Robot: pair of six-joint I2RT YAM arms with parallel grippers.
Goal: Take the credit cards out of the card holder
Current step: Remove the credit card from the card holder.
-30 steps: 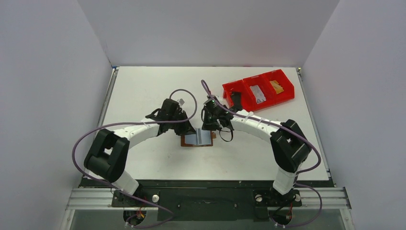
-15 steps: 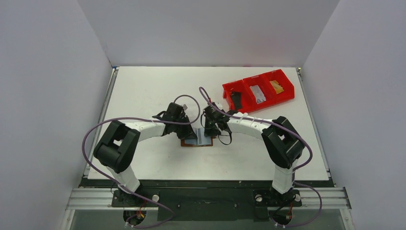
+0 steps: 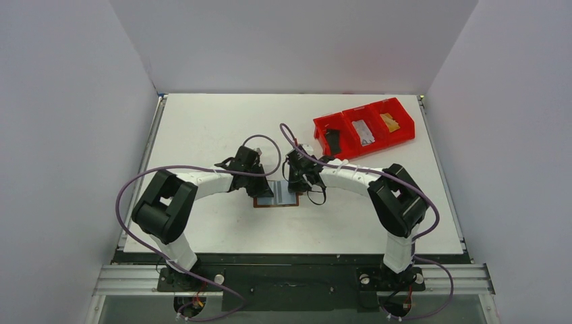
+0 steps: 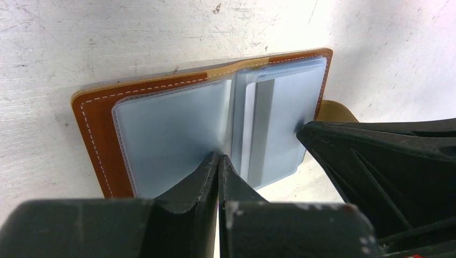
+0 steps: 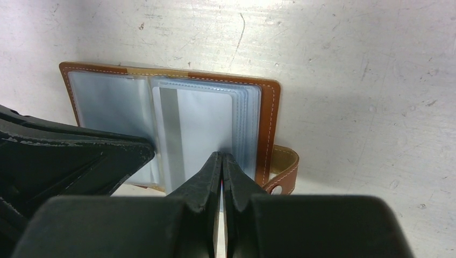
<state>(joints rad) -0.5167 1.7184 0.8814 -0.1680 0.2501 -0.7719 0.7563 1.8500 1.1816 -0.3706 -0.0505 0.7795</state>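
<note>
The holder (image 4: 161, 118) lies open and flat on the table (image 3: 202, 121), about mid-table between the two arms. A brown leather rim frames its pale, clear pockets. Both grippers are down on it, one from each side.

The left gripper (image 4: 219, 159) has its fingers pressed together with no gap between them. The joined tips rest on the left leaf's pocket, just beside the fold. Nothing shows between the fingers, and I cannot tell whether they nip any of the plastic.

The right gripper (image 5: 221, 156) is closed just as tight. Its tips meet on the face of the stacked pockets on the other leaf. Inside the top pocket there, right by those tips, sits a pale card (image 5: 199, 123) with a grey stripe down one side, fully inside its sleeve. The closing tab (image 5: 282, 172), with its snap, sticks out from the holder's edge just beside the right fingers and lies on the table.

Well apart, toward the far right of the table, stands a red bin (image 3: 379, 143) with three compartments. A black card (image 3: 332, 140) lies in the left one, a silvery piece (image 3: 364, 132) in the middle and a yellowish piece (image 3: 389, 121) in the right. They are too small to tell more.
</note>
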